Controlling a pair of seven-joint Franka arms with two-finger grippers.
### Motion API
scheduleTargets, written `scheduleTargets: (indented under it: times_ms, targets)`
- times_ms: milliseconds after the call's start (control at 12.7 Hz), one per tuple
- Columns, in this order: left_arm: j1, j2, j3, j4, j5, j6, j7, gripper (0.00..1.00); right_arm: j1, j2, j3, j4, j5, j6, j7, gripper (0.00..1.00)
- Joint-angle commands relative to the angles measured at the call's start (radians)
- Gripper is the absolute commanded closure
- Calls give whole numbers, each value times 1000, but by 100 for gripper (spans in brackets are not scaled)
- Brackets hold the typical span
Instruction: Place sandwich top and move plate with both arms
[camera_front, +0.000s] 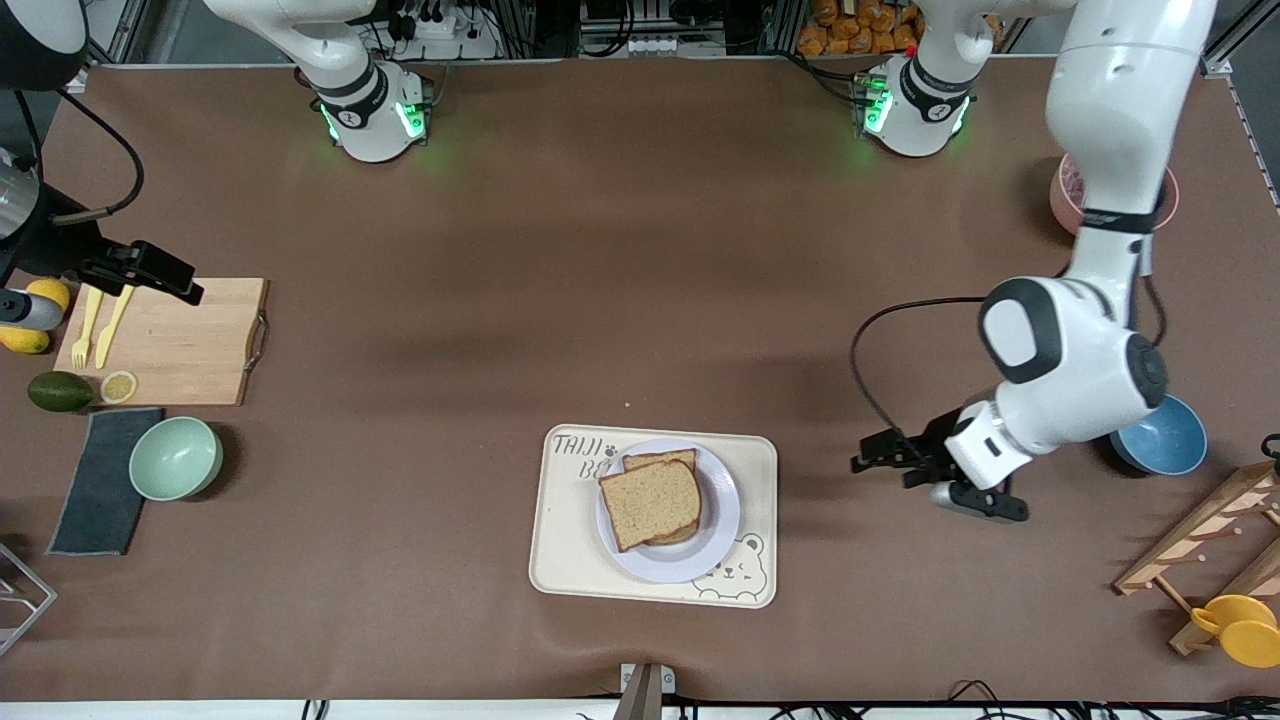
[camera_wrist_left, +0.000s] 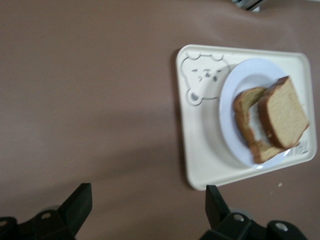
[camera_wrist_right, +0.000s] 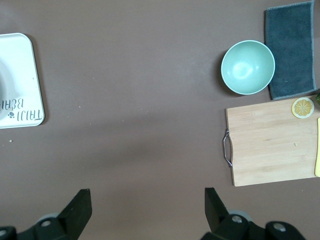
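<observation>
Left gripper (camera_front: 880, 462) low over bare table near tray (camera_front: 560, 560), fingers spread, empty. Right gripper (camera_front: 165, 272) over cutting board (camera_front: 190, 345), spread, empty. Sandwich top (camera_front: 650, 503) askew on round plate (camera_front: 715, 540).

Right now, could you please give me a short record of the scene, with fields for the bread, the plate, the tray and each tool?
bread: top slice lies askew on the lower slice
plate: plate on the tray, holding the sandwich
left tool: left tool open, empty, above bare table toward the left arm's end, beside the tray
right tool: right tool open, empty, over the cutting board
</observation>
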Motion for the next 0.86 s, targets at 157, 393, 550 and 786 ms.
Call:
scheduleTargets:
  times_ms: [157, 393, 550, 786]
  targets:
    - [20, -208, 1, -42, 386, -281, -190, 0, -9, -1, 10, 0, -17, -2, -1, 0]
    - [21, -327, 0, -42, 401, -426, -261, 0, -9, -1, 10, 6, -17, -1, -2, 0]
    - [21, -412, -6, -42, 402, -450, -339, 0, -12, -1, 10, 6, -17, -1, -2, 0]
    - [15, -522, -6, -42, 393, -539, -341, 0, -9, -1, 10, 7, -21, -1, -2, 0]
